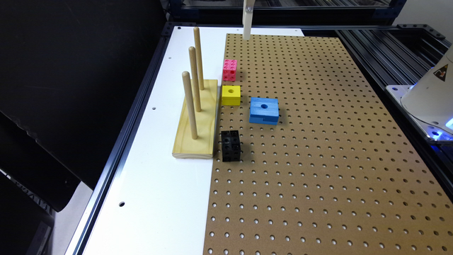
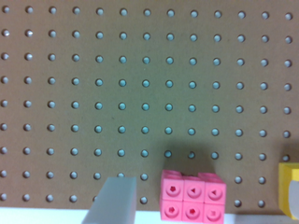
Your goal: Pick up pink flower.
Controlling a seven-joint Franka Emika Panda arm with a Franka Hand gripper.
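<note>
Gripper (image 1: 246, 33): a pale finger hangs over the far edge of the pegboard, clear of the surface. The wrist view shows two grey fingers (image 2: 114, 198); the jaws are apart, and nothing is seen held.
Flower vs gripper: pink flower (image 1: 229, 69) sits on the board nearer the camera than the finger, apart from it. In the wrist view the flower (image 2: 192, 200) is just beside the left grey finger, with a gap between them.
Black block (image 1: 231, 145): nearest thing, on the pegboard by its edge on the exterior view's left, just beside the near end of the peg stand.
Peg stand (image 1: 198, 124): pale wood base on the white table (image 1: 148, 184), its long side along the pegboard's edge, three upright dowels in a row.
Blue block (image 1: 264, 110): farther in on the pegboard, one hole on top, near the yellow block but apart.
Yellow block (image 1: 231, 95): at the board's edge beside the stand, one hole on top.
Flower: beyond the yellow block, in line with it, close but apart, upright on the board.
Pegboard (image 1: 336, 141): brown, holed.
</note>
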